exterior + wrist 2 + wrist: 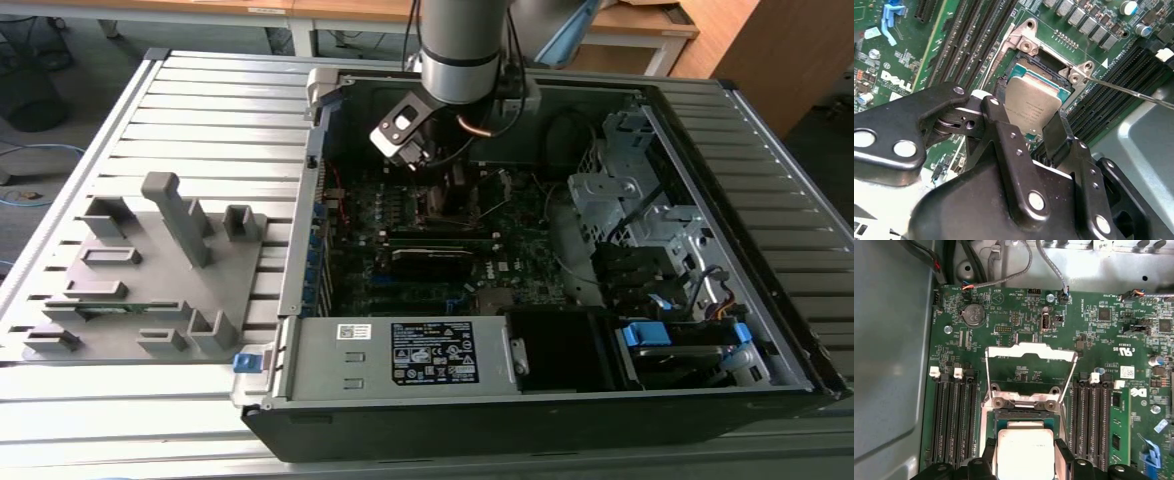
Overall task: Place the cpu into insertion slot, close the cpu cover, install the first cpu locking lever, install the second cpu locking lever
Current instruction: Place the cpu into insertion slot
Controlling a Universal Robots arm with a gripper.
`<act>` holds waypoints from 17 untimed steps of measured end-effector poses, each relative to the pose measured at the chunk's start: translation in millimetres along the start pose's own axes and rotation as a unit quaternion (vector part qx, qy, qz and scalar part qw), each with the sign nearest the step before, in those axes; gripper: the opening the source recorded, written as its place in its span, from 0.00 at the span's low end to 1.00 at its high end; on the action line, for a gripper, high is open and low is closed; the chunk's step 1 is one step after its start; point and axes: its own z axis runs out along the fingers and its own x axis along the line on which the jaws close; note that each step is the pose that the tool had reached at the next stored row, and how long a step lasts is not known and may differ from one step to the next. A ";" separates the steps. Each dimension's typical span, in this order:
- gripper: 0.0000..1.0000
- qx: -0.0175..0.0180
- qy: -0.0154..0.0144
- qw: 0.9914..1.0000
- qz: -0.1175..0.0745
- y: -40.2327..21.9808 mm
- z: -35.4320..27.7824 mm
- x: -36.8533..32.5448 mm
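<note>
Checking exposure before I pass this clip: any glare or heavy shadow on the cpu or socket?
First wrist view: glare washes the cpu top pale; second wrist view: milder sheen there, socket evenly lit; exterior view: case interior dim, table bright.

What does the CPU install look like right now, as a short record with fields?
gripper: shut on the cpu, one finger at each of two opposite edges
cpu: at the insertion slot; cannot tell if seated
cpu cover: raised open, not over the cpu
setting: inside an open computer case
</note>
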 end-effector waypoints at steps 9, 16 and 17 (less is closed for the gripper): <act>0.54 0.000 0.000 1.000 0.008 -0.4 5.8 2.9; 0.54 0.000 0.000 1.000 0.009 -0.4 6.2 2.5; 0.54 0.000 0.000 1.000 0.009 -0.4 6.4 2.5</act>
